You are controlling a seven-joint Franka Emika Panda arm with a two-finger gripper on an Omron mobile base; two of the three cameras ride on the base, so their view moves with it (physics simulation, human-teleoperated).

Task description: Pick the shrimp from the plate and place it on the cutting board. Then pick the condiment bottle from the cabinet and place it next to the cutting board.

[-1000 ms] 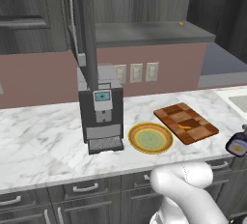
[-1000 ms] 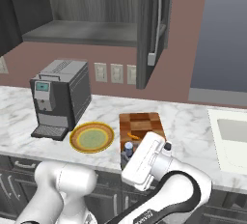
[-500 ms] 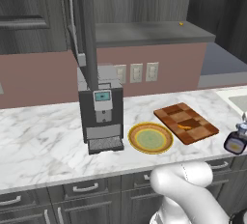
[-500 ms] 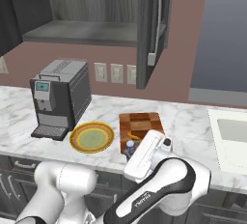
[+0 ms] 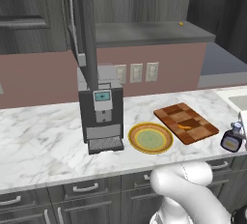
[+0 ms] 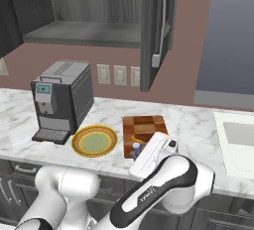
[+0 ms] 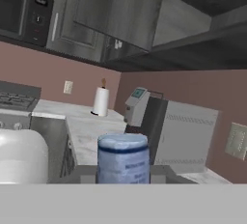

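fingers (image 7: 123,172) clamped on the bottle (image 5: 232,140), low at the counter's (image 5: 43,141) front edge, right of the plate (image 5: 150,138) and board (image 5: 185,122) with the shrimp (image 5: 184,126). i risk tipping it off that edge when i let go.

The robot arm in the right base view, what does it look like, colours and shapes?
The arm is glossy white, built of thick rounded tube segments with bulging elbows. A wide black band wraps one joint, with small pale lettering running along it that is too small to read. No loose cables show. Its hand is a flat, boxy white block.
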